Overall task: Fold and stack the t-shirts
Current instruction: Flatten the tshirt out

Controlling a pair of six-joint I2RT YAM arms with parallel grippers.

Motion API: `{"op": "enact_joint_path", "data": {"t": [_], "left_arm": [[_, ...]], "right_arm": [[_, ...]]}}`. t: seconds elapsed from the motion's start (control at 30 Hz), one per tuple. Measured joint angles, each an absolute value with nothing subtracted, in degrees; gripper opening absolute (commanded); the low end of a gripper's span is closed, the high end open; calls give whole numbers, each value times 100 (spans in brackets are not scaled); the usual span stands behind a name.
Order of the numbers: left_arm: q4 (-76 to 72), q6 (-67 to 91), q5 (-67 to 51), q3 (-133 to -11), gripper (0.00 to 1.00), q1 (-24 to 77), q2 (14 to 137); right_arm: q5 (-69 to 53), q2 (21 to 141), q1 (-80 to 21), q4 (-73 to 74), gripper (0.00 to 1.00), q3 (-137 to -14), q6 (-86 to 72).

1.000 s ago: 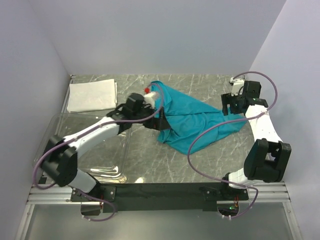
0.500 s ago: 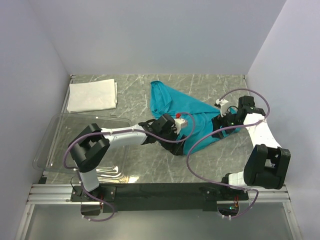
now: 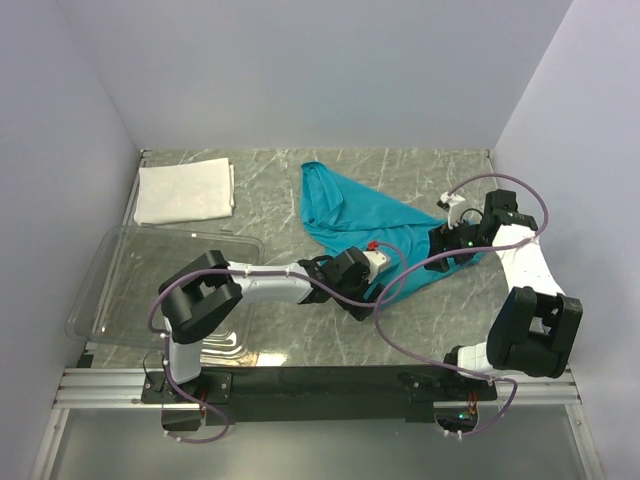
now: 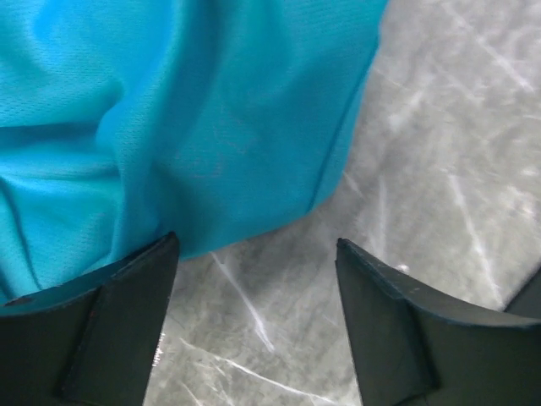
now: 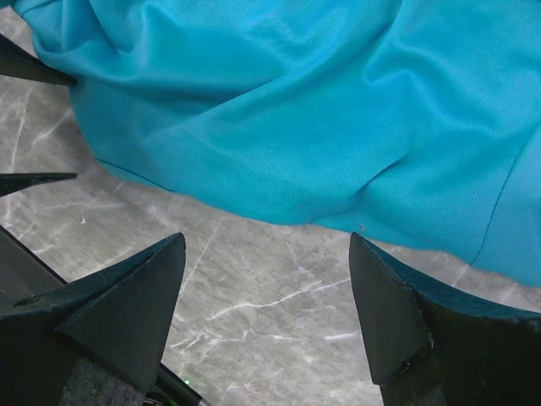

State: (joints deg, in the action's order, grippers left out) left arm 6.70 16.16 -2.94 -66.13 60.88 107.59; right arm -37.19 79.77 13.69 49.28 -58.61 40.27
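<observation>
Teal shirt (image 3: 345, 205) crumpled on table (image 3: 300, 335), long axis far-L to near-R. L gripper (image 4: 255, 249) at near hem, R gripper (image 5: 266, 241) at R edge; both agape, empty. White shirt (image 3: 185, 192) folded, far-L.

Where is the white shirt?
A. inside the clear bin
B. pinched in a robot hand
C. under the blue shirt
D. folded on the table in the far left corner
D: the white shirt lies folded on the table, apart from the blue shirt.

two t-shirts (image 3: 345, 205) (image 3: 185, 192), one plastic bin (image 3: 108, 290)
</observation>
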Motion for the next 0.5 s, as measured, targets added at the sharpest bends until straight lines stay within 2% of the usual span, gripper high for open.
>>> {"op": "enact_joint_path", "data": {"t": [0.03,0.13,0.27,0.33,0.43,0.5], "left_arm": [[668,1612,-172,-6613,77,6117,10777],[659,1577,161,-6632,63,6167,10853],[635,1559,639,-6860,34,6182,11085],[591,1559,869,-6934,27,6187,11170],[495,1579,1100,-6958,1,6202,11227],[484,1575,1186,-6958,1,6213,11229]], "right_arm": [[-3734,7977,1398,4930,84,-5861,4018],[-3800,7988,1470,4950,84,-5861,4005],[-3881,7996,1507,4993,84,-5861,3988],[-3940,7996,1520,5030,84,-5861,3983],[-4025,7996,1538,5081,84,-5861,3968],[-4042,7996,1542,5096,84,-5861,3968]]}}
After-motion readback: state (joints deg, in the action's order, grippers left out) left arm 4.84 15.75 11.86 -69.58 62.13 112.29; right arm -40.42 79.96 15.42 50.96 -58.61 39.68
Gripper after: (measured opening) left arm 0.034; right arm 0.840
